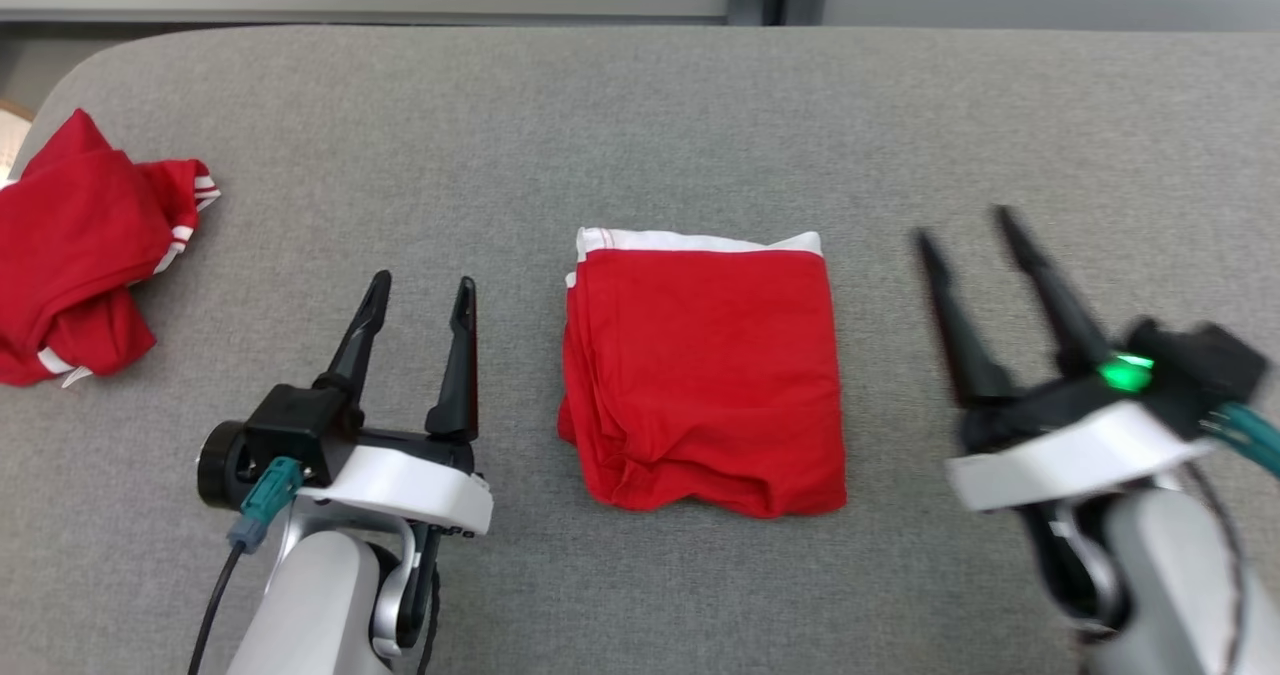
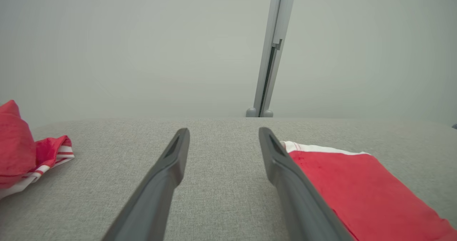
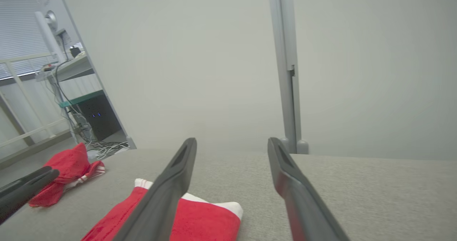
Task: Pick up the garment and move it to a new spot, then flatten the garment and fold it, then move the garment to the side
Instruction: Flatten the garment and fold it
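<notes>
The folded garment (image 1: 705, 375), red with a white band along its 12 o'clock edge, lies flat in a rough square at the middle of the grey fabric surface (image 1: 640, 105), its 6 o'clock edge a little rumpled. The left gripper (image 1: 423, 280) sits at the garment's 9 o'clock, fingers spread apart and pointing toward 12, holding nothing, with a strip of bare grey cloth between its nearer finger and the garment's edge. The right gripper (image 1: 962, 225) stands at the garment's 3 o'clock, blurred in the head view, its fingers also spread wide and empty, tilted toward 11; bare surface lies between it and the garment too. A crumpled red garment (image 1: 75, 245) with white stripes is heaped at the surface's edge far out at 9 to 10 o'clock, well apart from the folded one and beyond the left gripper. Behind the surface at 12 o'clock rises a pale wall with an upright grey post (image 2: 273, 48). In the right wrist view a desk (image 3: 71, 64) with hanging cables (image 3: 85, 134) stands off past the crumpled heap.
</notes>
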You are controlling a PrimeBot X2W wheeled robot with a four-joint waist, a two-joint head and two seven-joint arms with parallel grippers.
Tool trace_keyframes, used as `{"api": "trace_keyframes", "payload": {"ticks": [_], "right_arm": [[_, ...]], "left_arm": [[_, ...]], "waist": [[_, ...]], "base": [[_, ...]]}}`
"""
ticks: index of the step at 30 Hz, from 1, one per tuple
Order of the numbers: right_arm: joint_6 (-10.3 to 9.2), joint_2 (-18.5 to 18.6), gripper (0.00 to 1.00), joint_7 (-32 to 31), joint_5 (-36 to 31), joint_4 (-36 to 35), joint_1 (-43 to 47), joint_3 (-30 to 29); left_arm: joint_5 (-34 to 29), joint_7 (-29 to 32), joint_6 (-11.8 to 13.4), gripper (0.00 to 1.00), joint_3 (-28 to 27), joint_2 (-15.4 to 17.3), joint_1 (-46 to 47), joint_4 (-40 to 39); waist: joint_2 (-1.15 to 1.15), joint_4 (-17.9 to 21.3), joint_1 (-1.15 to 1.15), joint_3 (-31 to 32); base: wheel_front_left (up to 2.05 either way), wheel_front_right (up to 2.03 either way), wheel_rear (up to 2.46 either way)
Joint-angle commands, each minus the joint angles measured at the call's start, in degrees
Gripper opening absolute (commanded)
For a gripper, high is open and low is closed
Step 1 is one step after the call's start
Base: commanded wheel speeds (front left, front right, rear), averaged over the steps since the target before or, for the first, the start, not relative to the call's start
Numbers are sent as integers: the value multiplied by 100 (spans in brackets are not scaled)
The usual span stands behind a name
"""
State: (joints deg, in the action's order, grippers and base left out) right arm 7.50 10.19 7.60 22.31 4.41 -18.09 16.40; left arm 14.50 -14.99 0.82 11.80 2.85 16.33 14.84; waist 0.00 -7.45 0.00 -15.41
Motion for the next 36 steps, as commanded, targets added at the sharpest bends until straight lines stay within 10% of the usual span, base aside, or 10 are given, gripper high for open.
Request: {"api": "trace_keyframes", "payload": {"ticks": [1,9,36], "right_arm": [[-2,85,100,0,-57,-85,174,-204],[-2,121,100,-316,-386,-736,1311,-1514],[-2,-418,100,-1014,-710,-1510,3073,-1872]], "left_arm": [[-21,-27,11,100,-56,36,-59,-10],[8,-27,-21,100,-368,175,-317,16],[-9,231,43,100,-256,521,-1441,124]], "waist": [[0,74,0,76],[0,320,0,460],[0,235,0,1805]], "base": [[0,0,0],[0,0,0],[0,0,0]]}}
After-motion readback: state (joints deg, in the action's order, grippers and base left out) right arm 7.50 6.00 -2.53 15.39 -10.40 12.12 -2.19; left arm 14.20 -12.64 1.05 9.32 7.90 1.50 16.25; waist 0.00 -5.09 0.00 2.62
